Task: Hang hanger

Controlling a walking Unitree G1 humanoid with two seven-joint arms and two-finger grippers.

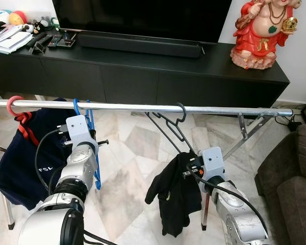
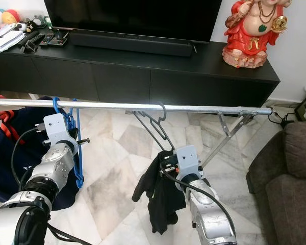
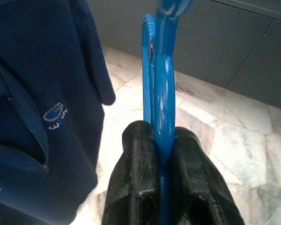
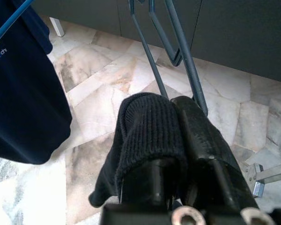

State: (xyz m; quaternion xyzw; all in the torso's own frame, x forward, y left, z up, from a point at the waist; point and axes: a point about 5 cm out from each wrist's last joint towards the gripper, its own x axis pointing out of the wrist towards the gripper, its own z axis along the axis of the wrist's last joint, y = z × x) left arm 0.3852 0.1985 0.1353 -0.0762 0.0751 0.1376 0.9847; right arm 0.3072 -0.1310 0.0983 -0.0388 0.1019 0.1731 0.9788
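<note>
Dark hanger (image 1: pixel 169 127) hooked over metal rail (image 1: pixel 143 107), long axis slanting down toward right gripper (image 4: pixel 178 140), black garment (image 1: pixel 174 196) bunched at low end. Right gripper clamped on hanger arm and cloth, directly below rail. Left gripper (image 3: pixel 157 154) pinched on blue hanger (image 1: pixel 93 148), also hooked, beside navy shirt (image 1: pixel 20 153).
</note>
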